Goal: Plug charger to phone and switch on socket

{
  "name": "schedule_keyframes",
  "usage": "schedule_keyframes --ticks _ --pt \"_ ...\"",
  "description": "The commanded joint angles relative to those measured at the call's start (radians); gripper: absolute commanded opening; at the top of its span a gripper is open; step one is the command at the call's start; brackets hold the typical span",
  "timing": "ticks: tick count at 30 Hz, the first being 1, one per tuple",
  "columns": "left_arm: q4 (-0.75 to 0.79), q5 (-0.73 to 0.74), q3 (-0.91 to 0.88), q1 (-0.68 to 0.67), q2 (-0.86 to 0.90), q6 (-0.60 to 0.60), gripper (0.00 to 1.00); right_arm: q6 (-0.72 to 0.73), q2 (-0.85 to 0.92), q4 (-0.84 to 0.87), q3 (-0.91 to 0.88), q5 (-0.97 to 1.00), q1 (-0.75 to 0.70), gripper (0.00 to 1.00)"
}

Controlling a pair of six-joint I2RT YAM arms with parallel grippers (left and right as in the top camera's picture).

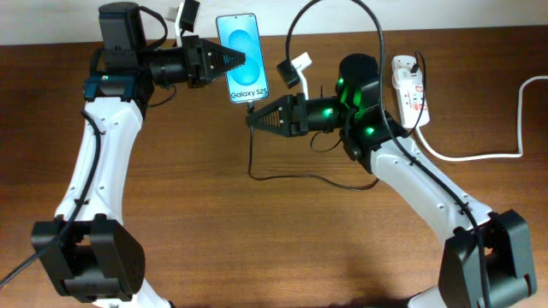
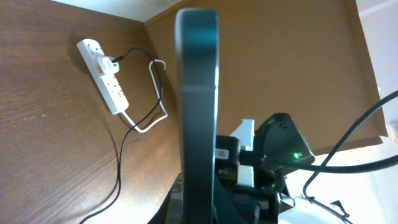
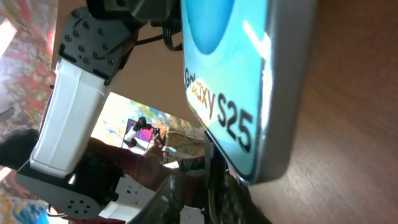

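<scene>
Spreading under everything is the brown wooden table (image 1: 171, 214), flat and matt, with a fine grain; things lying on it can probably slide a little. On its far right side lies the socket (image 1: 411, 85), a white oblong strip of hard plastic with red-marked switches. A thick white cord (image 1: 488, 156) leaves it to the right. I judge the strip to be light, so a push on a switch should go straight down, otherwise the strip may move.

The phone (image 1: 241, 53) is at the far middle. It is a slim, stiff rectangle with a glossy cyan screen that reads "Galaxy S25" and a smooth rim. The left gripper (image 1: 229, 62) grasps it from its left long side; in the left wrist view the phone stands edge-on between the fingers. Glass is slippery and fragile, so the hold should be firm but not hard.

The charger (image 1: 250, 154) is a thin black cable, soft and very light. It lies along the table near the middle and rises to the near short edge of the phone. The right gripper (image 1: 253, 120) is closing on its small stiff plug end, just below that edge. This end is the only good place to hold, because the cable itself bends.
</scene>
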Motion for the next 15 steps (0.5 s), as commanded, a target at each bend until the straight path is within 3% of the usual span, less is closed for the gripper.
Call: schedule_keyframes --ticks 1,5,15 --pt "0.006 0.014 0.001 0.006 0.0 0.005 0.0 -0.012 -0.003 0.005 0.018 0.005 0.008 0.11" --pt "0.005 0.015 0.001 0.006 0.0 0.005 0.0 -0.012 -0.003 0.005 0.018 0.021 0.008 0.04" --pt "0.005 0.094 0.001 0.006 0.0 0.006 0.0 -0.011 -0.003 0.007 0.018 0.074 0.001 0.05"
